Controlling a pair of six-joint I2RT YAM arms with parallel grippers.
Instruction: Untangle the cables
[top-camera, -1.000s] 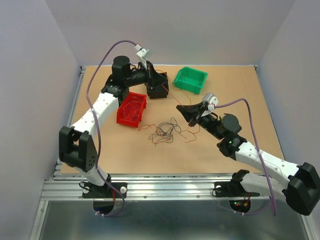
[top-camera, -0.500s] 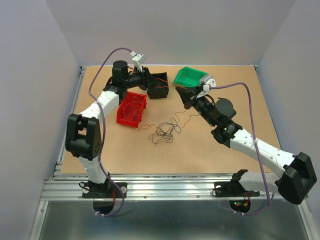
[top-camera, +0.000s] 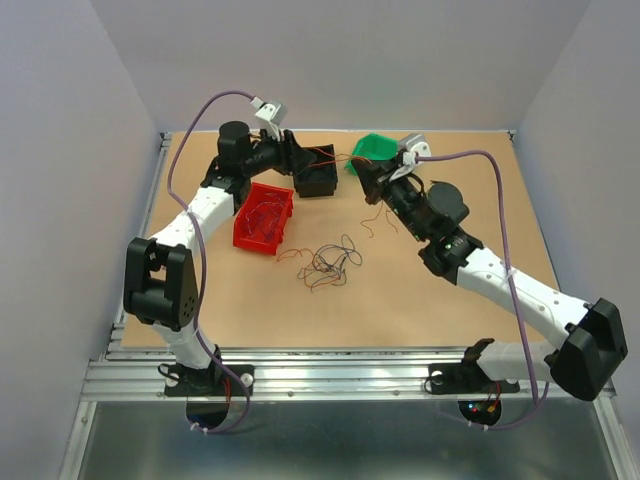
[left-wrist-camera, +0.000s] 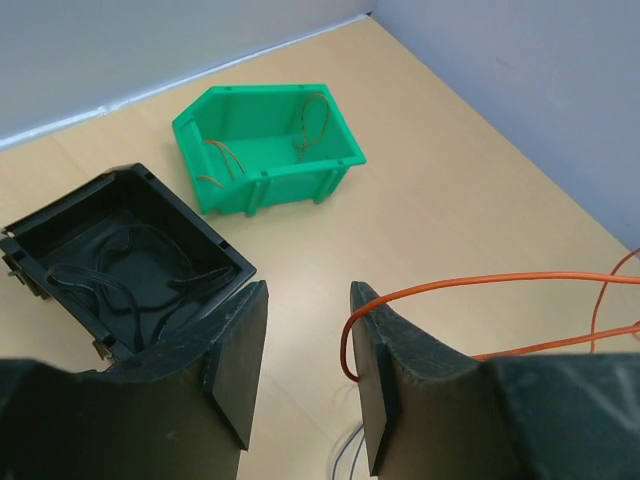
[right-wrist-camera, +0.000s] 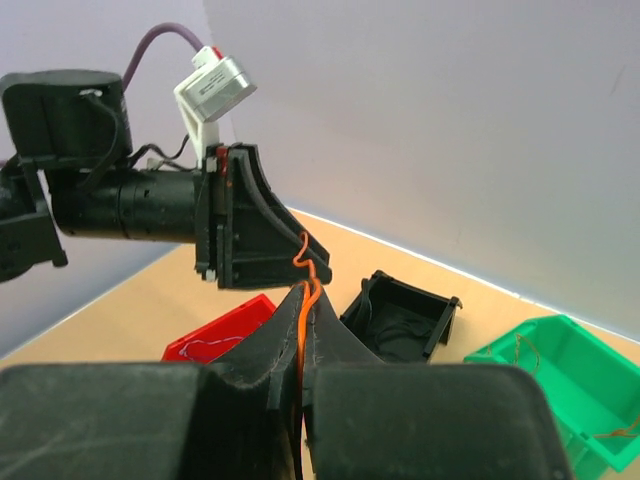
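The cables lie as a loose tangle (top-camera: 328, 262) of thin dark and red wires mid-table. One orange cable (left-wrist-camera: 500, 281) is pulled out of it. My right gripper (right-wrist-camera: 305, 300) is shut on this orange cable (right-wrist-camera: 303, 262), held high between the black bin and the green bin. Facing it, my left gripper (left-wrist-camera: 305, 370) is open; a bend of the orange cable loops around its right finger (left-wrist-camera: 375, 330). From above, the left gripper (top-camera: 297, 160) and the right gripper (top-camera: 362, 176) stand close together.
A red bin (top-camera: 263, 217) holds thin wires. Beside it the black bin (top-camera: 318, 172) holds dark wires, and the green bin (top-camera: 378, 148) at the back holds a few orange-brown ones. Walls close the table at the back and both sides.
The left gripper has opened and let go of the orange cable. The right arm has swung from near the tangle up toward the back, carrying the orange cable along.
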